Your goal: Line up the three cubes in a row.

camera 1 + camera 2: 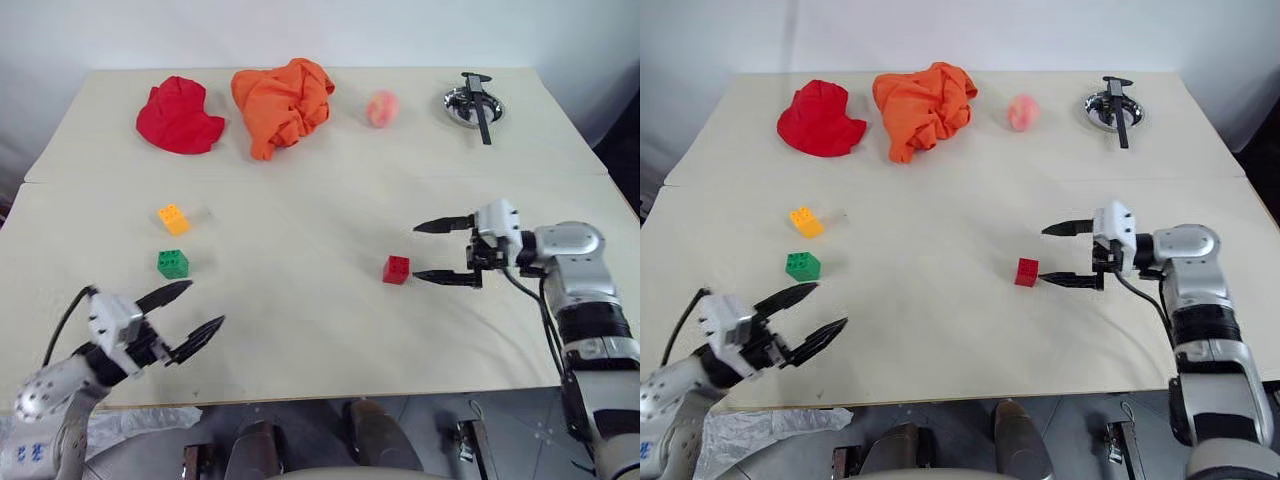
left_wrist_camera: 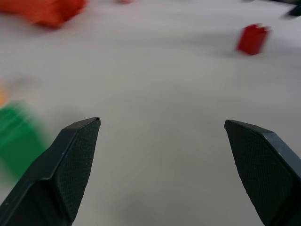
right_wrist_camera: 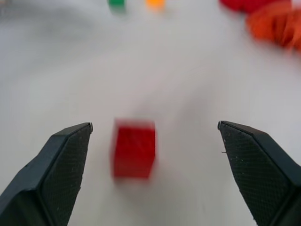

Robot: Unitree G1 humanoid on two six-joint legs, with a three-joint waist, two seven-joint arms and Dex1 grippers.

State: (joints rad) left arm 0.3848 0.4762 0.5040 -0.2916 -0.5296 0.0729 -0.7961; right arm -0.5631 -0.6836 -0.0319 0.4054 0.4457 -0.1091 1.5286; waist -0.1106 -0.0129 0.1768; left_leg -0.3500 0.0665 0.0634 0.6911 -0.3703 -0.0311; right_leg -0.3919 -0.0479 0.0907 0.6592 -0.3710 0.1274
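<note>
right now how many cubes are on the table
3. The yellow-orange cube and the green cube sit close together on the robot's left; the red cube lies apart, just off the open right gripper. None looks hidden.

beige table (image 1: 300,200), pale wall (image 1: 300,30)

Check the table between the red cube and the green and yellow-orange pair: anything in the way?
Nothing visible. The red cube sits just off the open right gripper; bare table runs from it to the green cube and yellow-orange cube. The cloths and the ball lie farther back.
</note>
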